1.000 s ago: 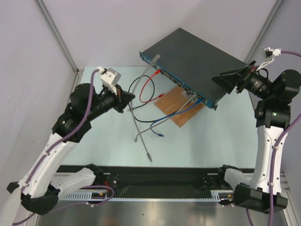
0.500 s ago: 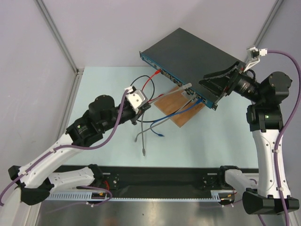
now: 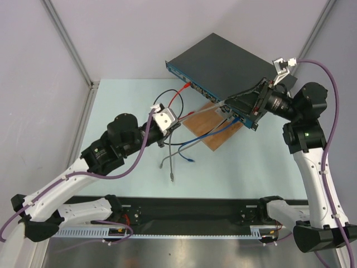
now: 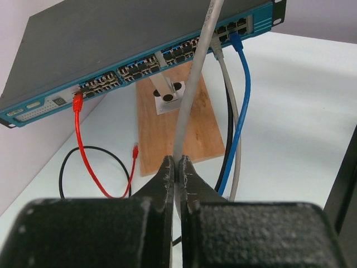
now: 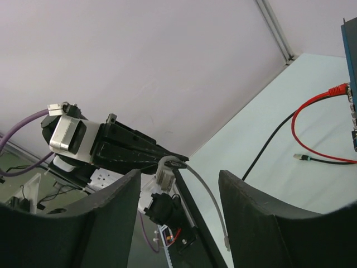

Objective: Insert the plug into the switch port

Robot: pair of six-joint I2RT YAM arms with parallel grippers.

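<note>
Left arm stretches toward centre frame, left gripper (image 4: 177, 167) clamped on the grey cable (image 4: 193, 95); right arm bends over the switch (image 3: 223, 61), upper right, right gripper (image 5: 178, 178) parted.

From my seat, the switch (image 4: 111, 39) reads as dark sheet metal with a matt top, and its blue front strip (image 4: 42, 111) looks painted. The board (image 4: 167, 137) beneath is bare brown wood and carries a small dull metal bracket (image 4: 167, 100). The gray cable (image 4: 192, 95), red cable (image 4: 83, 151) and blue cable (image 4: 247, 100) have smooth plastic jackets. The fingers (image 4: 159, 192) of my left gripper (image 4: 175, 163) are rough, pitted black plastic. My right gripper (image 5: 178, 173) looks matt black. The table (image 4: 301, 139) is smooth and pale.
</note>
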